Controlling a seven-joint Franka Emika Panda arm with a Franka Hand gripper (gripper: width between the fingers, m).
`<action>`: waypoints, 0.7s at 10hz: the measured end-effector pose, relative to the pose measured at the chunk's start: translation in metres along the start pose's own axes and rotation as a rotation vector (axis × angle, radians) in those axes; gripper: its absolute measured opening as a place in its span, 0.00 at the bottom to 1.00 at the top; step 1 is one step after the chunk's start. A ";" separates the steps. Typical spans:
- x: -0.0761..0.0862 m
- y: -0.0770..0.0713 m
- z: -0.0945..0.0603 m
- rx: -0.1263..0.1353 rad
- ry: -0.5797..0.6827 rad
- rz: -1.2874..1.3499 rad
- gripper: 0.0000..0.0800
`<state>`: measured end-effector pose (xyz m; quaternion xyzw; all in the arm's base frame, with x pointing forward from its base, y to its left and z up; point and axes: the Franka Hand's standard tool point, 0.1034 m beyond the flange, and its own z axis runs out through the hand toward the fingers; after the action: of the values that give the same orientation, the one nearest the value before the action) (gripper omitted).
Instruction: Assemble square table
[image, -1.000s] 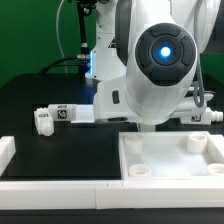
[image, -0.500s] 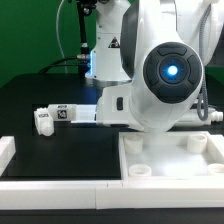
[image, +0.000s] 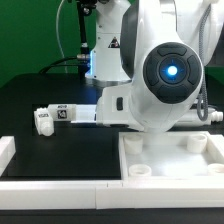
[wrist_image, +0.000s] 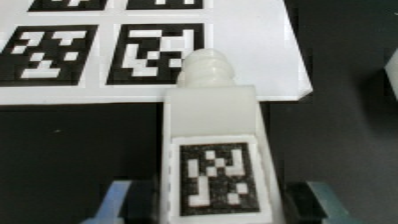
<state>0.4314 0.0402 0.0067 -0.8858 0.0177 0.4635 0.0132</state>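
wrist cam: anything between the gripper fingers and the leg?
Nothing visible. The leg lies between the fingers of the closed gripper, with no other object in it. The marker board lies past the leg's far tip, out of the way.

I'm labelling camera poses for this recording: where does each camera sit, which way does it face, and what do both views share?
Exterior view: off the robot, low beside the black table, facing the white plastic square slab with round corner sockets; the white robot arm fills the middle.
Wrist view: on the wrist, looking along the closed claw at a chunky white tagged leg and the marker board; only the claw's fingers show.
Shared: probably that leg, lying at the exterior view's left.
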 end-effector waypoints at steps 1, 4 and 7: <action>0.000 -0.001 -0.001 -0.004 0.003 -0.007 0.35; -0.025 -0.012 -0.040 -0.009 0.028 -0.037 0.35; -0.037 -0.015 -0.072 0.003 0.230 -0.051 0.36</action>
<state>0.4697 0.0534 0.0781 -0.9332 -0.0028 0.3585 0.0245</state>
